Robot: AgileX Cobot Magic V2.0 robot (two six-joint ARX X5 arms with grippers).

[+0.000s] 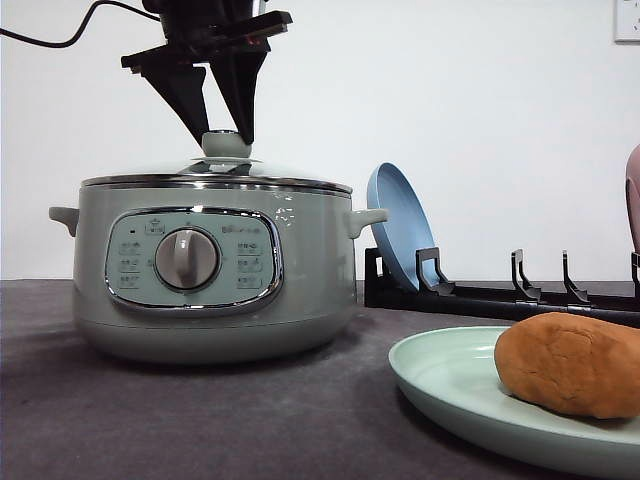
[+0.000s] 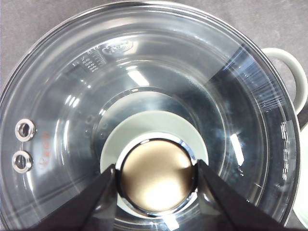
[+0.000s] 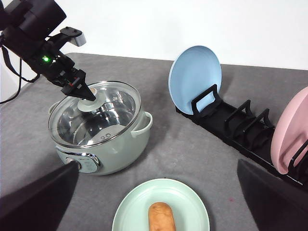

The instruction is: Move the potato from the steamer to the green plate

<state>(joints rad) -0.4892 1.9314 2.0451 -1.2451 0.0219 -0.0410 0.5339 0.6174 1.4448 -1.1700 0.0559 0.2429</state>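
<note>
Orange-brown oblong potato (image 3: pixel 161 217) already lies on the pale mint-green round plate (image 3: pixel 130 211), near the sage-green electric steamer (image 1: pixel 215 275), so the transfer looks done. Left gripper (image 1: pixel 228 132) straddles the lid knob (image 2: pixel 157 176) of the glass lid (image 2: pixel 86 96) seated on the pot, fingers (image 2: pixel 96 202) just beside the knob's chrome rim on both sides; whether they actually pinch it I can't tell, probably setting the lid back. Right gripper (image 3: pixel 154 192) hangs spread wide above the plate holding nothing, its fingertips cut off, and the pot's inside shows through the lid.
</note>
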